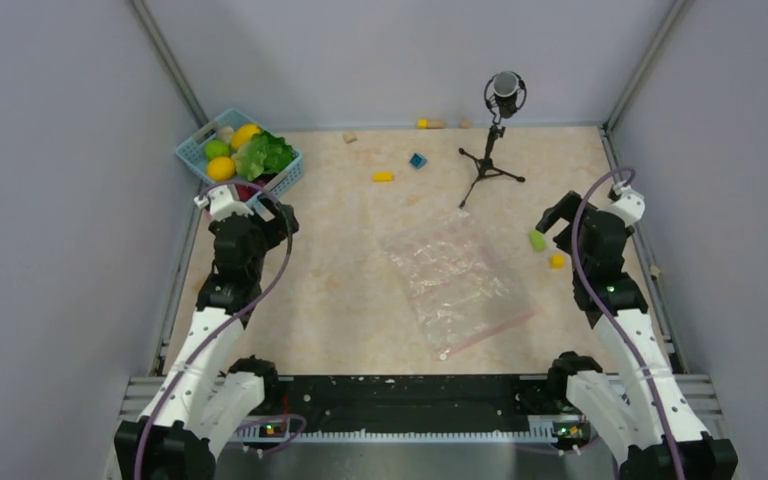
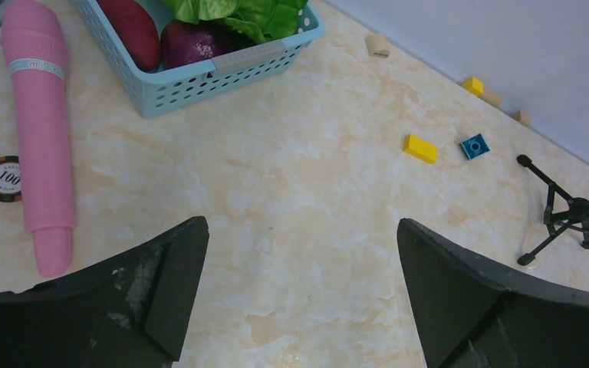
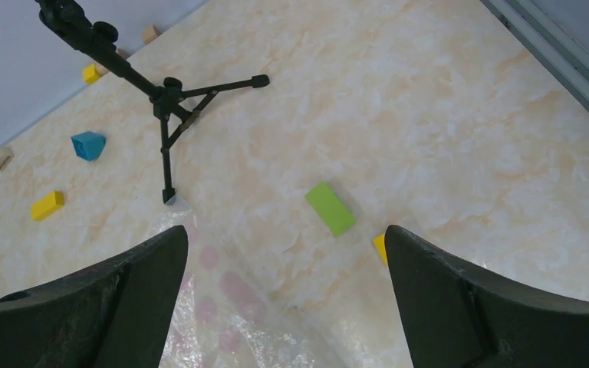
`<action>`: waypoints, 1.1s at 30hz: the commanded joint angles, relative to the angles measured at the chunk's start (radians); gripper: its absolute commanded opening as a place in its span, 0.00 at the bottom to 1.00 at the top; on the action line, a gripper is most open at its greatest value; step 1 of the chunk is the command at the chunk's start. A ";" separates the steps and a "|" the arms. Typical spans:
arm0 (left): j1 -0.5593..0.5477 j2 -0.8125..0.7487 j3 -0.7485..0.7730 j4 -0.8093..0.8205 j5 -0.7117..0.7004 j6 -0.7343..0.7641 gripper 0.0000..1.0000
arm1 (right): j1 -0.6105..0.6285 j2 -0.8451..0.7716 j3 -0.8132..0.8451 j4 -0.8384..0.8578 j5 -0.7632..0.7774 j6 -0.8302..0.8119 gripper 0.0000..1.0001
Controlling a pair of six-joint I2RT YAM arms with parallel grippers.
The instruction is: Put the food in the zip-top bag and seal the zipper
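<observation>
The food sits in a light blue basket (image 1: 196,152) at the back left: leafy lettuce (image 1: 266,154), a green lime (image 1: 217,148), yellow citrus (image 1: 221,168). In the left wrist view the lettuce (image 2: 238,11) and red-purple pieces (image 2: 192,42) show in the basket (image 2: 222,73). The clear zip-top bag (image 1: 450,275) lies flat mid-table, its pink-red zipper (image 1: 495,330) along the near edge. My left gripper (image 1: 255,205) is open just in front of the basket, nothing between its fingers. My right gripper (image 1: 557,212) is open right of the bag; a green and a yellow block lie by it.
A small microphone tripod (image 1: 488,165) stands behind the bag. Tiny blocks lie about: yellow (image 1: 383,177), blue (image 1: 417,160), green (image 1: 537,240) and yellow (image 1: 556,261) near the right gripper. A pink stick (image 2: 42,130) and a poker chip (image 2: 0,178) lie left of the left gripper.
</observation>
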 commanded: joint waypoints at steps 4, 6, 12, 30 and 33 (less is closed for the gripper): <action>0.001 0.063 0.065 0.047 0.011 0.013 0.98 | -0.004 -0.050 -0.022 0.136 -0.148 -0.117 0.99; 0.002 0.113 0.105 0.048 0.019 0.018 0.98 | -0.004 -0.069 -0.052 0.182 -0.192 -0.127 0.99; 0.002 0.414 0.320 0.017 -0.007 0.075 0.98 | -0.003 -0.102 -0.082 0.203 -0.229 -0.112 0.99; 0.108 1.225 1.114 -0.245 -0.069 0.409 0.98 | -0.004 0.029 -0.023 0.107 -0.435 -0.148 0.99; 0.114 1.252 1.114 -0.264 0.002 0.391 0.98 | -0.004 0.025 -0.026 0.111 -0.427 -0.148 0.99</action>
